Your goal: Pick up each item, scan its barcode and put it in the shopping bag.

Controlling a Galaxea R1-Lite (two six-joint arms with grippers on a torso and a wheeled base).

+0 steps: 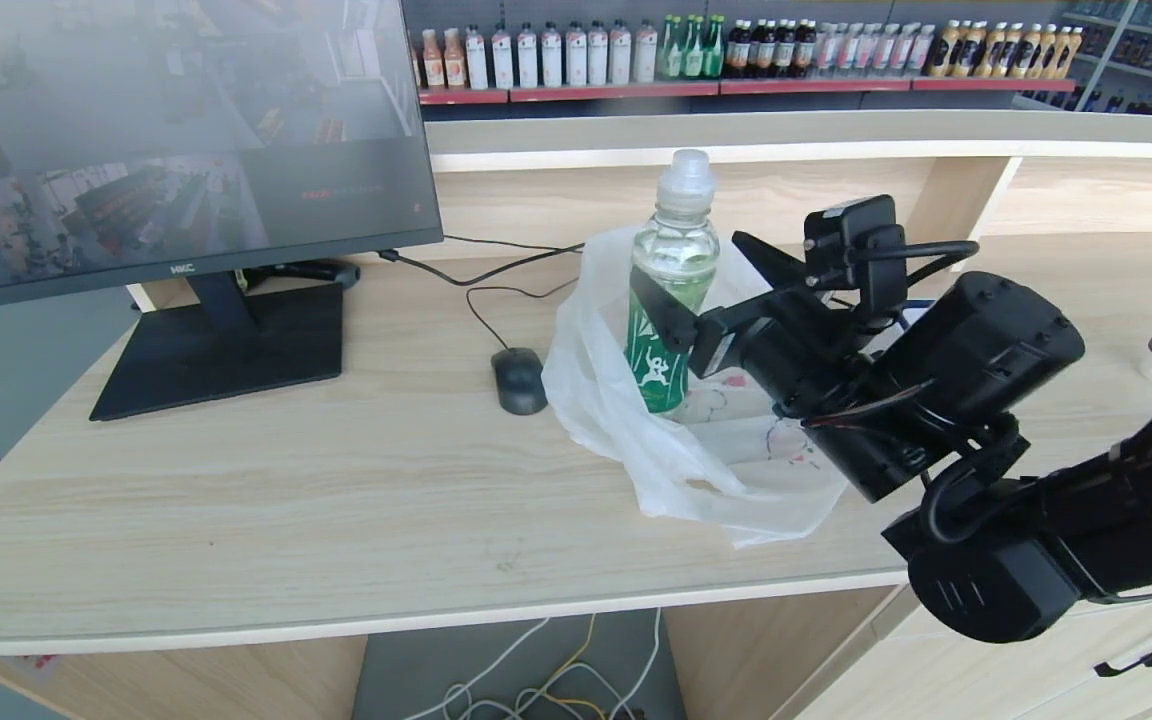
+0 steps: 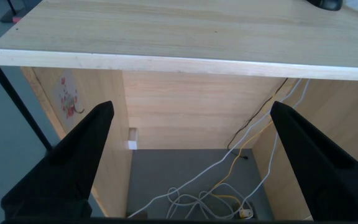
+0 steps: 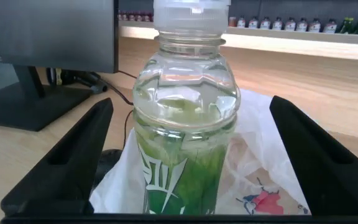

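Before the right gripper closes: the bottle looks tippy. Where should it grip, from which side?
Probably the bottle at its straight labelled body, below the bulging shoulder, from the robot's right: it stands upright on the shopping bag, and the open right gripper has a finger on either side.

Right arm (image 1: 976, 365): matte black cylindrical housings, looped black cables (image 1: 936, 247), perhaps thin reddish wires (image 1: 861, 412); flat black wedge-shaped fingers (image 3: 67, 168).

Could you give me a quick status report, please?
Left gripper open, in front of counter edge. Right gripper open, straddling upright bottle on shopping bag. Mouse beside bag, nothing blocking.
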